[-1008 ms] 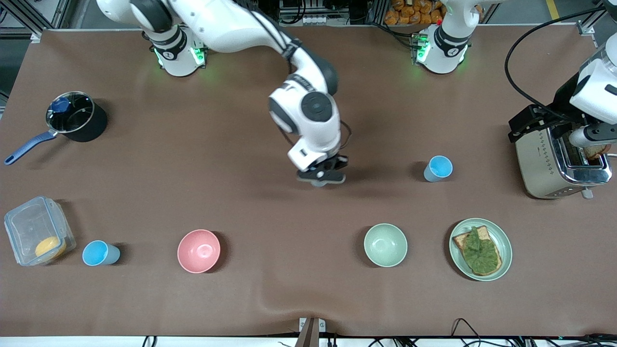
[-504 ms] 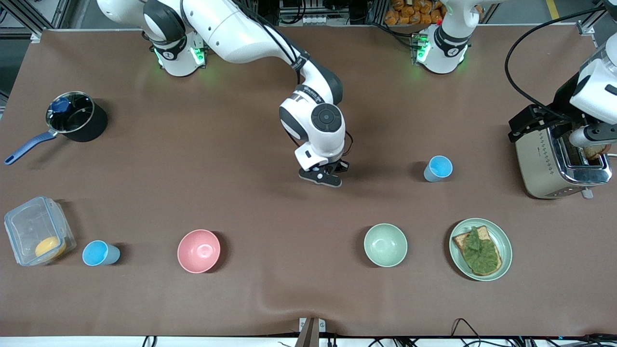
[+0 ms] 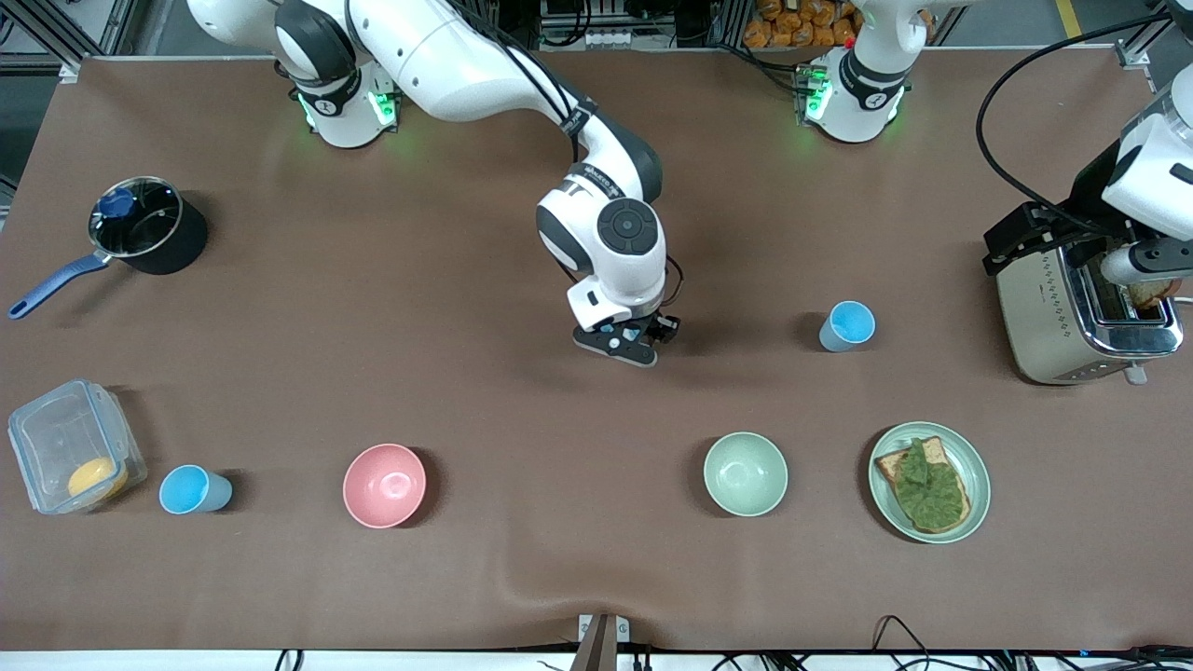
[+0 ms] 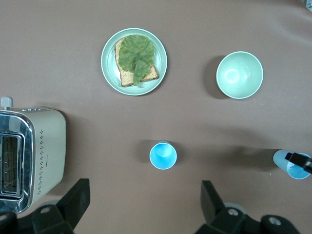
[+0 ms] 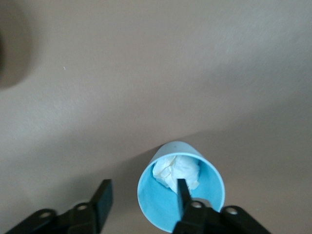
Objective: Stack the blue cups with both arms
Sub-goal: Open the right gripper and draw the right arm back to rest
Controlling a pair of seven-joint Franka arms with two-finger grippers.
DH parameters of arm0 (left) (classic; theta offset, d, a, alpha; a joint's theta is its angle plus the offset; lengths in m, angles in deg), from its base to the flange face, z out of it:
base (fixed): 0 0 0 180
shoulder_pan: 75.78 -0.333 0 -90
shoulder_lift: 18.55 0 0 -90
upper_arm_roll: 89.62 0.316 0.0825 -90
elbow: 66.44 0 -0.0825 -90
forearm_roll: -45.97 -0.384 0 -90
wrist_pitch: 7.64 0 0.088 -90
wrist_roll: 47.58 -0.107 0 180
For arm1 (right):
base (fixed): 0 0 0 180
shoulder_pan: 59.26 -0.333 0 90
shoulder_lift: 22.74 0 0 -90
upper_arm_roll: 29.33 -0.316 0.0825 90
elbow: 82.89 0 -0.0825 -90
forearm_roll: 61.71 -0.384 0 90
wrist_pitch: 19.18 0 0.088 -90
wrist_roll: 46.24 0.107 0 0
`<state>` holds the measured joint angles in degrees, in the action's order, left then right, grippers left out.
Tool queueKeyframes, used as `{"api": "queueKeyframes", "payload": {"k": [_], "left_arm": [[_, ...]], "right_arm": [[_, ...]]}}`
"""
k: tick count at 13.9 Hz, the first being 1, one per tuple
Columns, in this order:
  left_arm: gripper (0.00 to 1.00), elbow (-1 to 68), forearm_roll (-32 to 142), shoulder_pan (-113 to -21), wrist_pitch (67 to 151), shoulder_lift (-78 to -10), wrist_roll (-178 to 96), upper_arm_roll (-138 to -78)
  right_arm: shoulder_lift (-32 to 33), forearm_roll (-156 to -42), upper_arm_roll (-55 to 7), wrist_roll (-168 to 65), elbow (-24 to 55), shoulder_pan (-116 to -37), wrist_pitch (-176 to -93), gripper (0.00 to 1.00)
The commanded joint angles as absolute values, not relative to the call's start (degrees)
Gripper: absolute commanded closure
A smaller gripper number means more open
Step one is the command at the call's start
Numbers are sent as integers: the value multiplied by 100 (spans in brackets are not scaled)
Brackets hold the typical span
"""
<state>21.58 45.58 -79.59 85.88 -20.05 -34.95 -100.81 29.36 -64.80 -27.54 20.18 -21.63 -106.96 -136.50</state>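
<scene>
Right gripper mid-table, fingers apart astride the pale blue cup wall: one inside, one outside. Left gripper waits, fingers wide, high over the sky-blue cup.

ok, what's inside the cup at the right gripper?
A crumpled white wad sits in the pale blue cup. One finger of the right gripper reaches inside the rim and covers part of it; the cup's bottom stays hidden.

One cup beside the toaster, another beside the container.
</scene>
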Motion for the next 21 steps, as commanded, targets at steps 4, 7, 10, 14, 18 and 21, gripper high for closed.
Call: {"api": "queueKeyframes", "payload": {"k": [4,7,10,14,18,21], "left_arm": [[0,2118,4492,-7973,8491,-1960,-3378,-10113],[0,2118,4492,-7973,8456,-1969,-3369,-10113],[0,2118,4492,-7973,8456,-1960,-3369,-10113],[0,2110,4500,-7973,8447,-1960,-3369,-10113],[0,2101,4509,-7947,8412,-1934,-3369,-10113],[0,2101,4527,-7947,8377,-1925,-3369,-10271]], "right_arm": [[1947,-6321,-2818,1146,-2119,-9831,-12703,0],[1210,-6321,-2810,-383,-1323,-9128,-12482,0],[523,-6391,-2827,-1929,-636,-8276,-12246,0],[-76,-6356,-2810,-4189,192,-7090,-11973,0],[-725,-6329,-2792,-4316,718,-6255,-11761,0],[-1349,-6303,-2740,-4904,1052,-5911,-11630,0]]}}
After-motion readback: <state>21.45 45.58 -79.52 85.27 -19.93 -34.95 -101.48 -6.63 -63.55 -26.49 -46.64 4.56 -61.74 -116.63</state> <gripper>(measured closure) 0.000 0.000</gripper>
